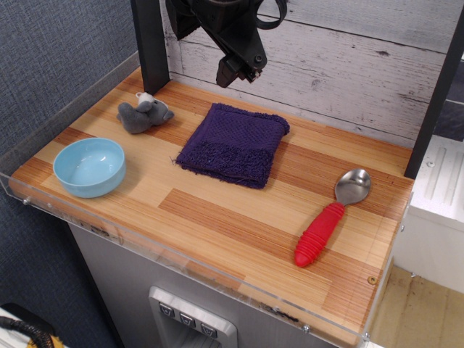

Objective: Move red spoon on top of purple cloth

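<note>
The red spoon (328,222) lies flat on the wooden table at the right, silver bowl pointing to the back, ribbed red handle toward the front edge. The purple cloth (233,143) lies folded and square in the middle of the table, left of the spoon and apart from it. My gripper (238,72) hangs high at the back, above the cloth's far edge, empty. From this angle I cannot make out whether its fingers are open or shut.
A light blue bowl (90,166) stands at the front left. A small grey plush animal (145,112) lies at the back left. A clear plastic lip (188,254) runs along the table's front edge. A black post (151,43) stands at the back left.
</note>
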Available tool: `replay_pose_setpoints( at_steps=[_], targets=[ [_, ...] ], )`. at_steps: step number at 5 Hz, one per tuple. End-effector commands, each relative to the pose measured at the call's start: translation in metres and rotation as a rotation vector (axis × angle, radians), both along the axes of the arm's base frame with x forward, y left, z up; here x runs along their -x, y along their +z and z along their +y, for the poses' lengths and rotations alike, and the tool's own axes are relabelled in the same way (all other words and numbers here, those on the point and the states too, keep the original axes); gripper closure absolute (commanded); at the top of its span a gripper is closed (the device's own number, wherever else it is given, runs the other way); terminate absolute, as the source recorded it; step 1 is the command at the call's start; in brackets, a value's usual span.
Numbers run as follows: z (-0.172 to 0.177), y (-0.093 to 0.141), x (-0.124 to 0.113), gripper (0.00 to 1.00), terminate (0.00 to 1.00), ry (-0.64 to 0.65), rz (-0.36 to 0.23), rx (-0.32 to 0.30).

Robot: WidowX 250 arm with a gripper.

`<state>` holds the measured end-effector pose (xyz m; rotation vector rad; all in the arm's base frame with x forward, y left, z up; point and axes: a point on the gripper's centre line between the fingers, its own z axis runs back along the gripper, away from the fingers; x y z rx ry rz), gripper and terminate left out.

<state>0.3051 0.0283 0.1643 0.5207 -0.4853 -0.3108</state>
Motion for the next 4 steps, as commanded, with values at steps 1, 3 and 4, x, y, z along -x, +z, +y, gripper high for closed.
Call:
replay_pose_setpoints(
  at_steps=[1,3,4],
  targets=[
    [0.000,0.000,0.000,0.00,0.00,0.000,0.000,0.000],
    [-0.026,-0.012,0.003,0.00,0.00,-0.053,0.022,-0.052],
    [-0.032,-0.015,0.004,0.00,0.00,-0.060,0.026,-0.067]
  ],
)
